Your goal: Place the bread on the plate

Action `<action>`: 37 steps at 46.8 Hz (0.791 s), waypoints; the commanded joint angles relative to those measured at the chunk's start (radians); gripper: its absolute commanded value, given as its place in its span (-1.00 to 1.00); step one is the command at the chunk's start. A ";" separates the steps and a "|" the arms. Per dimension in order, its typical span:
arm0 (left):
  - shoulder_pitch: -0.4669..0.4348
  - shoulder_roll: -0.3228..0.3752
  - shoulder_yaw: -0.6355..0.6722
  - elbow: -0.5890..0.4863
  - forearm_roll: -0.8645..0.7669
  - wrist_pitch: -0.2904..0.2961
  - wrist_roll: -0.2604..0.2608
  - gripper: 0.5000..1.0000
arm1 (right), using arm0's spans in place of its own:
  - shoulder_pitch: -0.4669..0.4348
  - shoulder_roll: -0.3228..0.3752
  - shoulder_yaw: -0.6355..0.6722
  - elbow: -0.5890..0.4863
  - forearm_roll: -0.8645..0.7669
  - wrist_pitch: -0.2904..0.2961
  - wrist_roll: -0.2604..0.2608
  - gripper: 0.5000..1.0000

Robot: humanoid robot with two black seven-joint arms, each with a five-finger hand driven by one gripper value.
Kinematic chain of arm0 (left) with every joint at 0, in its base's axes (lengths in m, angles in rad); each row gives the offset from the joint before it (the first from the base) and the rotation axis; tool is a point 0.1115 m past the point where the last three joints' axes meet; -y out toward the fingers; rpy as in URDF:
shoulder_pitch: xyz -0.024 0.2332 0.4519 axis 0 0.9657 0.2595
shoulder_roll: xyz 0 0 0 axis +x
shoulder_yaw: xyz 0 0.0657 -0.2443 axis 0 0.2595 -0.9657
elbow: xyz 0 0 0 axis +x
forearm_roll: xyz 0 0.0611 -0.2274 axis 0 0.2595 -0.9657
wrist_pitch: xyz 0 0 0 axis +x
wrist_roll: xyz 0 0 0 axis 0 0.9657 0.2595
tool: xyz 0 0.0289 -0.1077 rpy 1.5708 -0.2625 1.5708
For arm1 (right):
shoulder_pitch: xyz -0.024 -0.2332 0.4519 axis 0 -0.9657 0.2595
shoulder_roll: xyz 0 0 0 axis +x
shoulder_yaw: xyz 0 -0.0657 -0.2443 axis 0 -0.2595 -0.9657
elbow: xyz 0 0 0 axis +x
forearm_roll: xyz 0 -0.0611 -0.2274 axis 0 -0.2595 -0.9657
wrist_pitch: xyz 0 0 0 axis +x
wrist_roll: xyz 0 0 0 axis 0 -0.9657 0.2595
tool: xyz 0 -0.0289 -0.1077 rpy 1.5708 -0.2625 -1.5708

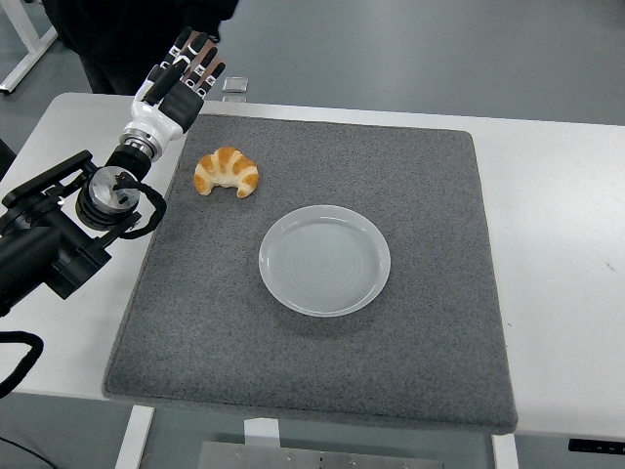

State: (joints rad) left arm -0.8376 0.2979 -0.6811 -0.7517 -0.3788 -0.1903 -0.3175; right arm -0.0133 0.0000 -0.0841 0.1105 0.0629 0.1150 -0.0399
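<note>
A golden croissant (227, 171) lies on the grey mat (430, 322), up and to the left of an empty white plate (324, 259) near the mat's middle. My left hand (187, 68) reaches in from the left over the mat's far left corner, behind and left of the croissant and apart from it. Its fingers are stretched out and hold nothing. My right arm is out of view.
The mat covers most of the white table (557, 205). A small grey object (233, 85) lies at the table's far edge. A person in dark clothes (127, 39) stands beyond the far left corner.
</note>
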 commanded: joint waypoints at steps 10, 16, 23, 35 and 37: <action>0.000 0.000 0.003 -0.005 0.054 0.002 -0.015 0.99 | 0.000 0.000 0.000 0.000 0.000 0.000 0.000 0.81; -0.008 0.006 0.006 0.002 0.058 0.000 -0.015 0.99 | 0.001 0.000 0.000 0.000 0.000 0.000 0.000 0.81; -0.015 0.021 0.006 0.006 0.174 0.000 -0.015 0.99 | 0.000 0.000 0.000 0.000 0.000 0.000 0.000 0.81; -0.061 0.093 0.012 0.003 0.615 -0.006 -0.008 1.00 | 0.000 0.000 0.001 0.000 0.000 0.000 0.000 0.81; -0.075 0.118 0.027 -0.003 0.662 -0.020 -0.006 1.00 | 0.000 0.000 0.000 0.000 0.000 0.000 0.000 0.81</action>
State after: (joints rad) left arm -0.8952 0.3839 -0.6712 -0.7471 0.2136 -0.1934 -0.3282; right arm -0.0136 0.0000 -0.0840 0.1105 0.0629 0.1150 -0.0399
